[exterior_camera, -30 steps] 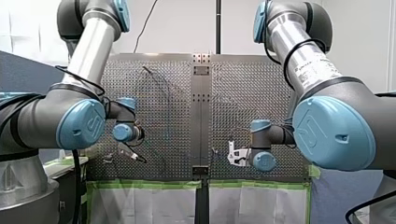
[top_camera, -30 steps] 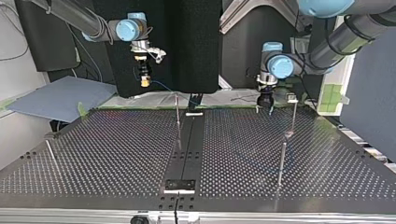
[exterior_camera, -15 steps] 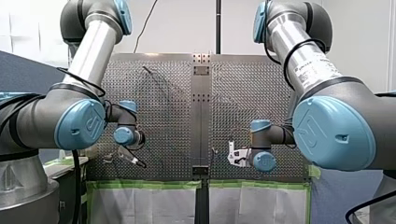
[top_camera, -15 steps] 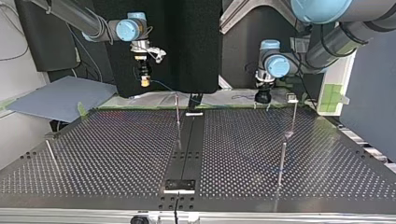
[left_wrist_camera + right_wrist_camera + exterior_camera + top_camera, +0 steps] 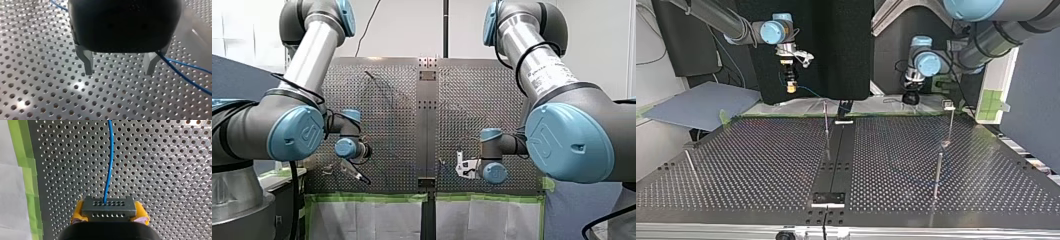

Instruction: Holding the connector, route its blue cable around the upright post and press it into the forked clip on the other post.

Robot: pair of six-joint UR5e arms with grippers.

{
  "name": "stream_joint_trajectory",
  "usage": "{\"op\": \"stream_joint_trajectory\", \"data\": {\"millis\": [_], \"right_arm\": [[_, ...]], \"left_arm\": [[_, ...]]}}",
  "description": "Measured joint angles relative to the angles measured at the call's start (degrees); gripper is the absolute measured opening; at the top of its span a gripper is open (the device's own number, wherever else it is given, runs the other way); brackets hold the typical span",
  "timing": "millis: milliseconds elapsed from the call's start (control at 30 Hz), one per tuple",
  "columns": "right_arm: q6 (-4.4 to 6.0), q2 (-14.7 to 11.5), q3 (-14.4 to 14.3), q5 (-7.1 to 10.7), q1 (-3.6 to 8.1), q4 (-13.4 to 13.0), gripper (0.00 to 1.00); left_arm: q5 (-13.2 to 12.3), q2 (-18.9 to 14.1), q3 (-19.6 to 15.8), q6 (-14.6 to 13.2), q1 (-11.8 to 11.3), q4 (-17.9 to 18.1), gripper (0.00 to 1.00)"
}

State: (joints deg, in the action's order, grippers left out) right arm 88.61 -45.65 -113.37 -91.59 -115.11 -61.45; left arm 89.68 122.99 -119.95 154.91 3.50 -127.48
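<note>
My right jaws are closed on the connector [image 5: 108, 207]. The dark block sits between the two yellow pads [image 5: 77, 213], one pad on each side. The cable [image 5: 109, 162] comes out of the connector's face and runs straight ahead of the jaws, above the desk [image 5: 162, 170]. In the top view these jaws hang at the left, near the desk's far edge, and the cable goes from them toward the middle.

My left jaws are open and hold nothing. Between the metal fingers [image 5: 86, 61] only the desk's holes show. The cable passes just beside one finger, outside the gap; whether it touches the finger I cannot tell. In the top view these jaws hang at the right, also near the far edge, well apart from the connector.

The middle post [image 5: 826, 125] stands upright between the two jaws. The right post [image 5: 950, 125] carries a small pale clip [image 5: 948, 105] on its top; its fork is too small to see.

The desk is a plate full of holes, with a plain strip [image 5: 836, 150] down its middle. Green tape [image 5: 362, 197] runs along the edge near the arms, with a white sheet [image 5: 372, 220] below it. Behind the desk is a white wall [image 5: 412, 25]. A grey-blue panel [image 5: 701, 102] lies at the top view's left.
</note>
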Motion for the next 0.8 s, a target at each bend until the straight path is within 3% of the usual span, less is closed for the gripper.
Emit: {"op": "stream_joint_trajectory", "data": {"millis": [333,500,800], "right_arm": [[0.0,-0.02,-0.01,0.0,-0.02,0.01,0.0],[0.0,-0.02,0.01,-0.03,-0.03,0.06,0.0],[0.0,-0.02,0.03,-0.18,0.0,0.18,0.0]], "left_arm": [[-0.72,0.31,-0.26,-0.48,1.76,0.62,1.0],[-2.56,2.37,0.69,-0.88,2.98,1.08,1.0],[-2.87,7.08,1.02,-3.22,3.79,0.28,1.0]]}}
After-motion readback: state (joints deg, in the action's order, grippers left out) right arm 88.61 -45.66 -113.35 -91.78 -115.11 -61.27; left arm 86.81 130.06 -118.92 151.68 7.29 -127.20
